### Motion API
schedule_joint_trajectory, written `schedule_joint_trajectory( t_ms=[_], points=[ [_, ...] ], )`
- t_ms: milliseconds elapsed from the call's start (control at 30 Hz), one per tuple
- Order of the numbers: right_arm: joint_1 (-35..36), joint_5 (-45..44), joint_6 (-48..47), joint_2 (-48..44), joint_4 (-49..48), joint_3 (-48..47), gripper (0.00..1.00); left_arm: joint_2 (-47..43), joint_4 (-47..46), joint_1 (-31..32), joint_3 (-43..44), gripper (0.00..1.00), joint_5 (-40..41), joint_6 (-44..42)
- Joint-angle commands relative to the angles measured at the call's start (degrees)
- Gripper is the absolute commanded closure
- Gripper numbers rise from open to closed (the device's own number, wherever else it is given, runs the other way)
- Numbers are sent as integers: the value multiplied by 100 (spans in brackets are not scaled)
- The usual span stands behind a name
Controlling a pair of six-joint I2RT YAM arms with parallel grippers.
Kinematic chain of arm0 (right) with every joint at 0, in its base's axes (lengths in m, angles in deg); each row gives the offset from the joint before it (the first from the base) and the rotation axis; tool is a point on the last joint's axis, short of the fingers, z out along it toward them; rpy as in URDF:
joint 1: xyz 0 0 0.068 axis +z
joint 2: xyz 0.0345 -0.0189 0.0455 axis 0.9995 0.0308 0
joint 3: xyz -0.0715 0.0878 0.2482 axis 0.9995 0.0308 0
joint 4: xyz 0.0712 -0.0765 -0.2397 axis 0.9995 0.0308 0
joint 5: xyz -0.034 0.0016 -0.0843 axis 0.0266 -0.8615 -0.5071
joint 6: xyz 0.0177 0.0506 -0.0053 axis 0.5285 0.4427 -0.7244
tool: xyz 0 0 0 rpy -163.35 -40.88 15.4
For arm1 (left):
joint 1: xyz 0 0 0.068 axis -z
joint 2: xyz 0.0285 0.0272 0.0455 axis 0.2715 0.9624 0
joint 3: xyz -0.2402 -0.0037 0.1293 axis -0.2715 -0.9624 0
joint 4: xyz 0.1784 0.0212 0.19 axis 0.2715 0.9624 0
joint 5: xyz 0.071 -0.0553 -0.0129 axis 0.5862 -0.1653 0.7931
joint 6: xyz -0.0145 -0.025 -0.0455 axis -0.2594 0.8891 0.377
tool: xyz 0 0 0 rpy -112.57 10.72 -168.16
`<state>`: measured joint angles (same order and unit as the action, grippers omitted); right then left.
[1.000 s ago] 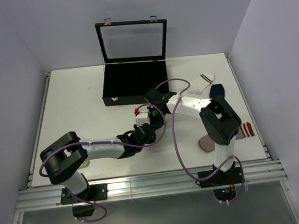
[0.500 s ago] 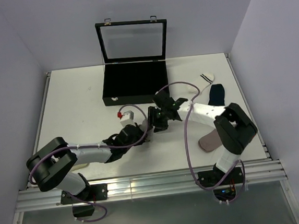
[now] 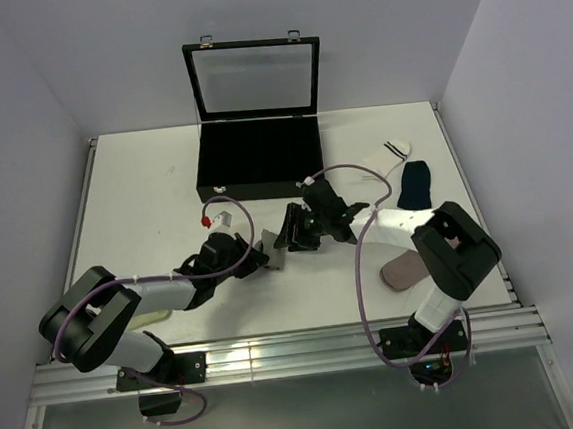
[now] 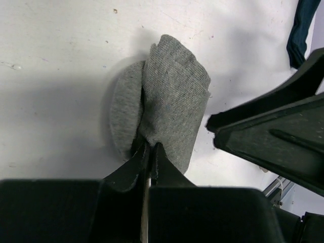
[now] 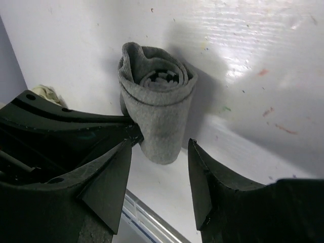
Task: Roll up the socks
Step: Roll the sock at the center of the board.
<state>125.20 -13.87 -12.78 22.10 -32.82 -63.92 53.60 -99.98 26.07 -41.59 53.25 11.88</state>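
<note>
Looking down from above, I have one grey sock [image 3: 276, 252] rolled into a tight bundle near the middle of the table [image 3: 144, 187], in front of the black case [image 3: 260, 162]. My left gripper [image 4: 146, 150] is pinched closed on the edge of that roll, with fabric caught between its fingers. My right gripper [image 5: 159, 185] stands open just beside the roll and holds nothing. I judge this first sock rolled, or nearly so, though I can't tell from these views whether the bundle would hold once let go. At least four remain. The white striped sock [image 3: 386, 156] and the navy sock [image 3: 415, 183] lie flat at the right, and a brownish sock [image 3: 404, 270] and a red-striped one lie nearer the front edge, all unrolled.
</note>
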Motion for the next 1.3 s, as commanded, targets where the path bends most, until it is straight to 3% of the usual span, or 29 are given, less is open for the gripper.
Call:
schedule_joint_trajectory(
  t_ms=[0, 367, 400, 533, 600, 633, 800, 967, 1033, 1200, 1267],
  points=[
    [21, 127, 165, 256, -952, 114, 44, 207, 837, -113, -121, 96, -97, -277],
    [29, 277, 235, 854, -1999, 465, 48, 655, 1162, -289, 116, 94, -317, -523],
    [29, 277, 235, 863, -2008, 465, 51, 691, 1180, -306, 134, 93, -343, -550],
    [29, 128, -1, 749, -1422, 291, 77, 805, 1311, -324, 257, 88, -299, -629],
    [29, -12, -89, 705, -1071, 159, 84, 770, 1320, -324, 292, 85, -282, -655],
    [29, -100, -151, 679, -929, 36, 90, 735, 1338, -315, 344, 82, -229, -681],
    [65, -373, -327, 740, 107, -360, 100, 744, 1417, -315, 556, 70, -176, -822],
    [144, -698, -423, 880, 899, -773, 100, 499, 1496, -324, 626, 56, -167, -743],
    [179, -900, -459, 950, 1339, -992, 100, 157, 1610, -315, 626, 43, -176, -752],
    [275, -1138, -520, 1091, 2129, -1519, 100, -504, 2127, -53, 854, 25, 658, -962],
    [319, -1234, -564, 1179, 2463, -1687, 100, -618, 2286, 141, 1012, 25, 956, -1120]
  ],
)
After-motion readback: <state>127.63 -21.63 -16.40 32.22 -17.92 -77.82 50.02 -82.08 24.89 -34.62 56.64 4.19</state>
